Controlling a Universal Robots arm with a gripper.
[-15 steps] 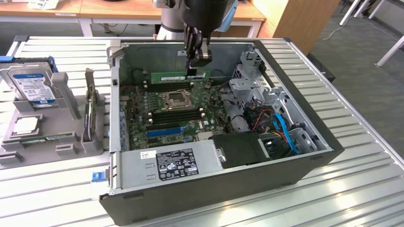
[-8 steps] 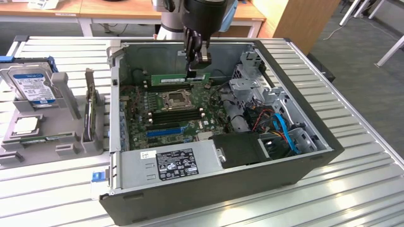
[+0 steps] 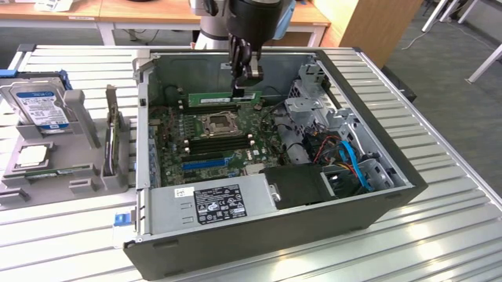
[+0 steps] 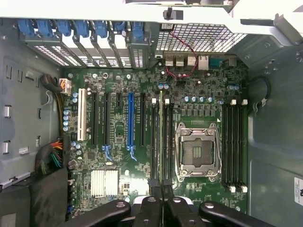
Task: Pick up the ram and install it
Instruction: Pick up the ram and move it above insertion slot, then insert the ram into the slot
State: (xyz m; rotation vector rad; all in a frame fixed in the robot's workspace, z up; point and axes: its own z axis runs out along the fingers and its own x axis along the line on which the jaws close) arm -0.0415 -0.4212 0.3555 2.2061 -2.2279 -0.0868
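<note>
Open computer case (image 3: pixel 274 249) on a slatted metal table (image 3: pixel 447 247), gripper (image 3: pixel 244 88) inside the case, clamped on the ram (image 3: pixel 211 99), green stick held level on its edge over the memory slots (image 4: pixel 155 142) just beside the empty processor socket (image 3: pixel 217 124), hard drive (image 3: pixel 39 106) standing outside the case

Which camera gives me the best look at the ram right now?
The exterior view: the ram shows its long green face, held by the gripper above the motherboard inside the case. The wrist view sees the ram only edge-on, as a thin strip.
</note>
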